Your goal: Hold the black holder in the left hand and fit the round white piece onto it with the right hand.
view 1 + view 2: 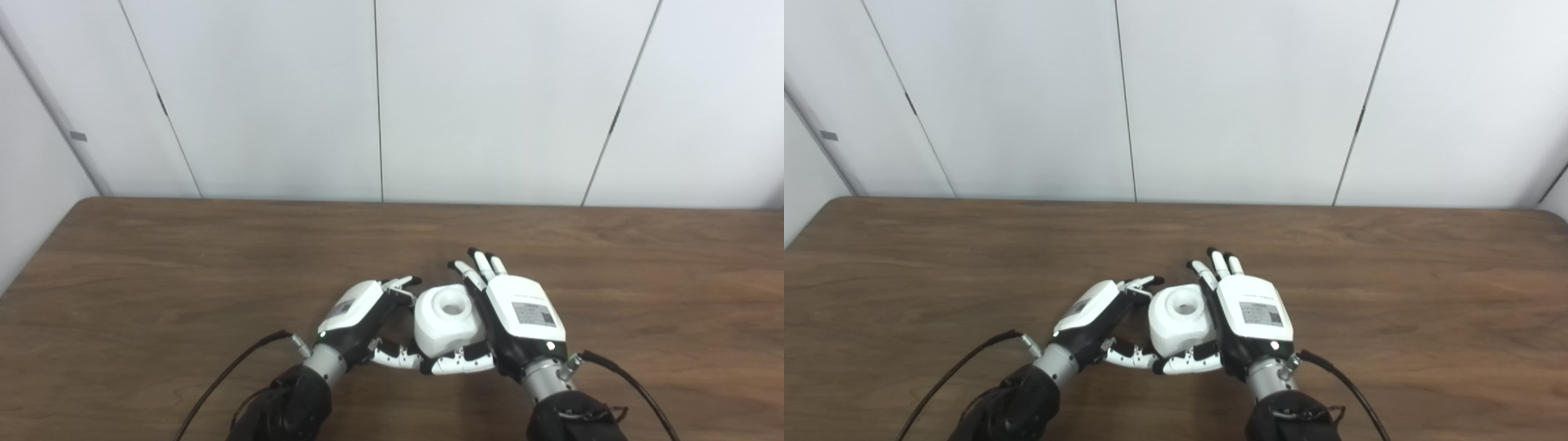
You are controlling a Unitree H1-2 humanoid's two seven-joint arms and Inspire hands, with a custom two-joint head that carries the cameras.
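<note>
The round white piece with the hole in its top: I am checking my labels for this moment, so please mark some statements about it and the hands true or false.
1. The round white piece sits between the two hands. True.
2. The right hand has its fingers stretched out past the piece. True.
3. The piece lies at the far edge of the brown wooden table, near the wall. False: it is near the robot, at the hands.
4. The left hand rests apart from the piece, on the table's left end. False: it is right beside the piece, its thumb curling below it.
5. The hole in the piece faces up. True.
</note>
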